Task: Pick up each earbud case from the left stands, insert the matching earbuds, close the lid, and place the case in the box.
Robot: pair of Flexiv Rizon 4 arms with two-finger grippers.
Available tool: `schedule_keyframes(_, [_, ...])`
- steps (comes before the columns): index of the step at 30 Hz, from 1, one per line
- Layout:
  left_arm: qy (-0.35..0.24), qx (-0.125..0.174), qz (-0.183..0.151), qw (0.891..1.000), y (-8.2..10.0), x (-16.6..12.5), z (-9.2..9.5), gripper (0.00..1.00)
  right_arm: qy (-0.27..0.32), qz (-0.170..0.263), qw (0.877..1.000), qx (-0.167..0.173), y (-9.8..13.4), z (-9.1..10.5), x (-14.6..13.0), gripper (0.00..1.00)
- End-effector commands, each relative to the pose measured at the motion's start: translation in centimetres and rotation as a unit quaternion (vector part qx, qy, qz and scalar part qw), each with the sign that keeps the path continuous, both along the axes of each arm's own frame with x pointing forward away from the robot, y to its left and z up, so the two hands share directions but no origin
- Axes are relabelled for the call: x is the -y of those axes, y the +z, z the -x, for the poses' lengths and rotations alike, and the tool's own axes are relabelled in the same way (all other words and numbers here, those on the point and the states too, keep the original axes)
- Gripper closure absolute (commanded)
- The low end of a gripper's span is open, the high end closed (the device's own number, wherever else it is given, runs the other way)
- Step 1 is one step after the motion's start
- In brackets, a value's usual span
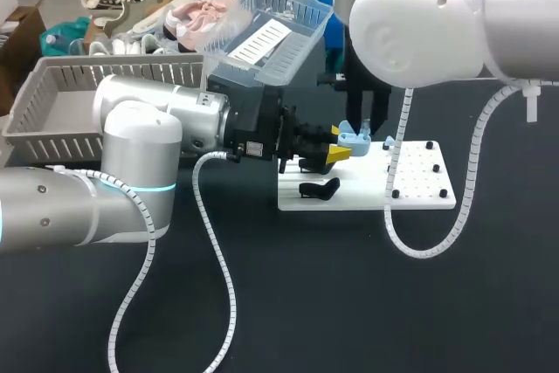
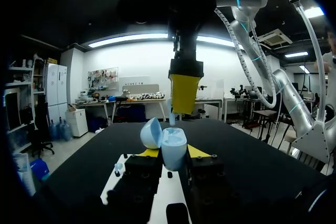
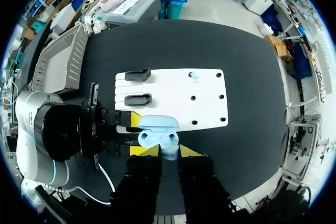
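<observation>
A light blue earbud case (image 2: 173, 150) with its lid (image 2: 150, 132) swung open is held over the white board (image 1: 419, 185), my left gripper (image 1: 339, 153) shut on it from both sides. Straight above the case's open mouth hangs my right gripper (image 2: 184, 95), shut on a small pale blue earbud (image 3: 169, 153) just over the case (image 3: 157, 128). Another earbud (image 3: 194, 75) lies on the board (image 3: 207, 100) further out. Two black stands (image 3: 137, 75) (image 3: 138, 99) on the board's left part are bare.
A grey slatted basket (image 1: 52, 98) sits at the table's back left behind my left arm. A clear plastic bin (image 1: 275, 28) stands behind the board. Black pegs (image 1: 430, 144) dot the board's right half.
</observation>
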State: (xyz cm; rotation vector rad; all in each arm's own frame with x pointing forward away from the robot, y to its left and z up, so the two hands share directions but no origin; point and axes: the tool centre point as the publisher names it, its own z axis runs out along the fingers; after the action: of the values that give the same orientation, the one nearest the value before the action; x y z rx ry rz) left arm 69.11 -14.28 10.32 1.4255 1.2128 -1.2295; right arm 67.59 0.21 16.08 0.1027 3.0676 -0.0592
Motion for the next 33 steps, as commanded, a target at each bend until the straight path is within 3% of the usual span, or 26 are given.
schedule_keyframes(1, [0.001, 0.001, -0.001, 1.000, 0.01, 0.02, 0.03, 1.00, -0.001, 0.001, 1.000, -0.003, -0.10, -0.20, 0.01, 1.00])
schedule_keyframes(33, [0.001, 0.001, -0.001, 1.000, 0.01, 0.02, 0.03, 1.00, -0.003, 0.001, 1.000, -0.006, -0.59, -0.48, -0.03, 1.00])
